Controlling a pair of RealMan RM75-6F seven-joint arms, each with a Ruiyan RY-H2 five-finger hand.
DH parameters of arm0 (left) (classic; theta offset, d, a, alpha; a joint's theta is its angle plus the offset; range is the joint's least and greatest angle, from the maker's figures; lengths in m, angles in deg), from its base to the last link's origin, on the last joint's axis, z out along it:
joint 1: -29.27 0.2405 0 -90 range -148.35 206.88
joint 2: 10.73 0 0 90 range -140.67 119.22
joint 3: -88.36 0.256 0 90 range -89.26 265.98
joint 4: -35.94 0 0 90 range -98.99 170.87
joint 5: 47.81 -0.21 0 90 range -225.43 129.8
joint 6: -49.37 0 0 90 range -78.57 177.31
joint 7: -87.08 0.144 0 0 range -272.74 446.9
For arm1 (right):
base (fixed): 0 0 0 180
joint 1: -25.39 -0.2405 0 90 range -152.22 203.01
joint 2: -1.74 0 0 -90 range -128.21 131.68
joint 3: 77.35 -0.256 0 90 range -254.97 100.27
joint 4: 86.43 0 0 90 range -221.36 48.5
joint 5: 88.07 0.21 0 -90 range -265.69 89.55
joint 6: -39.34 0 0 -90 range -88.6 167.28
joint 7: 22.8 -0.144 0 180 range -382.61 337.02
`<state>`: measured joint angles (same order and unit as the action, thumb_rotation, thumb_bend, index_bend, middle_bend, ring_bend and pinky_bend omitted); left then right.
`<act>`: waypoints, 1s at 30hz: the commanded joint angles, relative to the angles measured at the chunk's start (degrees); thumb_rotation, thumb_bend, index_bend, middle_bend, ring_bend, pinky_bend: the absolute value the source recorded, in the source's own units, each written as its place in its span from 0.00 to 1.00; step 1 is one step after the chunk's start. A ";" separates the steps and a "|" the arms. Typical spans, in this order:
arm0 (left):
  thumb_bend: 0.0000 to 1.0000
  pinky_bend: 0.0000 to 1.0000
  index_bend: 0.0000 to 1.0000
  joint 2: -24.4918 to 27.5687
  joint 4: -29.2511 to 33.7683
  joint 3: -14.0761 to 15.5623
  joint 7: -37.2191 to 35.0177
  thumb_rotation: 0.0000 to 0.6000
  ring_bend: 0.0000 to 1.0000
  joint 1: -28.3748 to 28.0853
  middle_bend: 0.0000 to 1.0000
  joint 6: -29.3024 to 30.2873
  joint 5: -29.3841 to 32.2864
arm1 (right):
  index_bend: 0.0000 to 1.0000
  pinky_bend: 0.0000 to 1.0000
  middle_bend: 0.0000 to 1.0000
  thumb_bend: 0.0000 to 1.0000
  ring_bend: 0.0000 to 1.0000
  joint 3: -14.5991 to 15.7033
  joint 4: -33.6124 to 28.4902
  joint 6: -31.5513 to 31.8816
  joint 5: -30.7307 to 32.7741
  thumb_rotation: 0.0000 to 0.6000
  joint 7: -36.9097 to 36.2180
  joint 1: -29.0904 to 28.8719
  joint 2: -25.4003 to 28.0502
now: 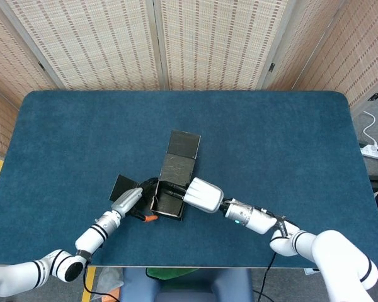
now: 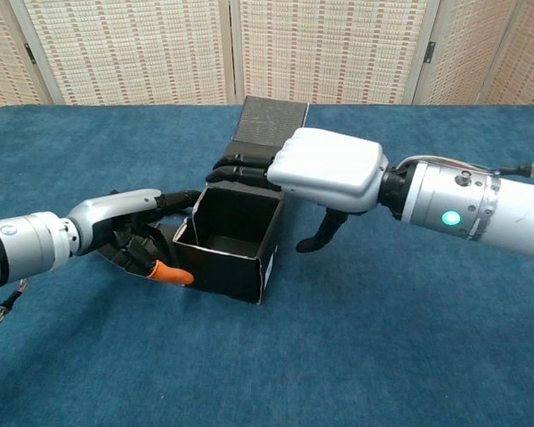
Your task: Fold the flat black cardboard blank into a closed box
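Observation:
The black cardboard box (image 2: 234,245) stands half folded with its top open, and its inside is bare. Its lid flap (image 2: 271,120) lies flat behind it, also seen from above as the lid flap (image 1: 183,145). My right hand (image 2: 331,169) hovers at the box's rear right. Its fingers (image 2: 245,169) rest on the rear wall's top edge, and the thumb hangs free beside the right wall. My left hand (image 2: 129,233) curls around the left side flap (image 1: 124,185), with its orange-tipped thumb (image 2: 171,272) against the box's left wall. In the head view, the box (image 1: 169,200) sits between left hand (image 1: 131,201) and right hand (image 1: 203,195).
The blue table cloth (image 1: 271,145) stretches wide on all sides of the box. The table's front edge (image 1: 195,267) runs close below the hands. Woven screens (image 1: 208,44) stand behind the table.

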<state>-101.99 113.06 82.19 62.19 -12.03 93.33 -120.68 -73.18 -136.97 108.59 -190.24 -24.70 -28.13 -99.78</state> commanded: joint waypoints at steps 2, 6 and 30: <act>0.23 0.18 0.00 3.26 3.86 -0.01 1.66 1.00 0.00 2.20 0.00 3.96 -0.94 | 0.00 1.00 0.07 0.00 0.68 -2.14 -12.87 0.69 8.14 1.00 -0.95 6.87 5.41; 0.23 0.17 0.00 6.19 7.36 0.00 1.36 1.00 0.00 3.87 0.00 6.40 -1.76 | 0.00 1.00 0.11 0.00 0.67 -2.69 -25.09 -2.51 17.26 1.00 -3.73 12.21 9.19; 0.23 0.16 0.00 10.06 13.31 -0.19 -1.65 1.00 0.00 6.42 0.00 10.18 -4.97 | 0.00 1.00 0.00 0.00 0.59 -13.93 -32.49 -17.53 45.10 1.00 -14.44 16.22 -3.34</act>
<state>-91.97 126.35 82.11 61.00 -5.69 103.40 -125.53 -86.15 -171.05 91.21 -145.91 -40.55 -11.27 -100.99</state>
